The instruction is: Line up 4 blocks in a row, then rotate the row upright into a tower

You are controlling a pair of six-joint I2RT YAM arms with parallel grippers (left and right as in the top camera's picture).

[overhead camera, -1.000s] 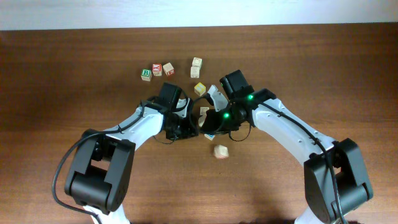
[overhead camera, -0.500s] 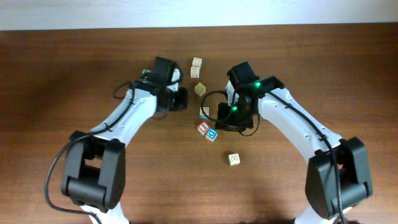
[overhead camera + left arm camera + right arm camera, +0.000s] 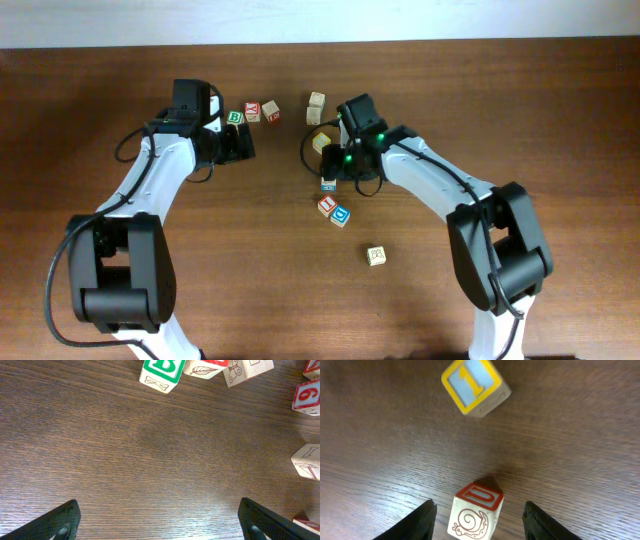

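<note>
A pale cube with a snail top face and a red "U" side (image 3: 477, 512) stands upright on the table. My right gripper (image 3: 479, 510) is open and straddles it, with a gap on each side. In the overhead view that cube (image 3: 328, 183) lies just below my right gripper (image 3: 334, 176). A red-faced cube (image 3: 326, 205) and a blue-faced cube (image 3: 342, 215) sit side by side just nearer. My left gripper (image 3: 240, 147) is wide open over bare wood (image 3: 159, 510), holding nothing, just in front of a row of cubes.
A green "B" cube (image 3: 235, 117) (image 3: 161, 370), a red cube (image 3: 253, 111) and a pale cube (image 3: 271, 110) form a row at the back. A yellow "1" cube (image 3: 321, 142) (image 3: 475, 387) lies beyond the "U" cube. Pale cubes sit at the back (image 3: 316, 102) and front (image 3: 376, 255).
My left arm swung from the centre out to the back left and its jaws opened wide. My right gripper opened from shut and shifted back around the "U" cube.
</note>
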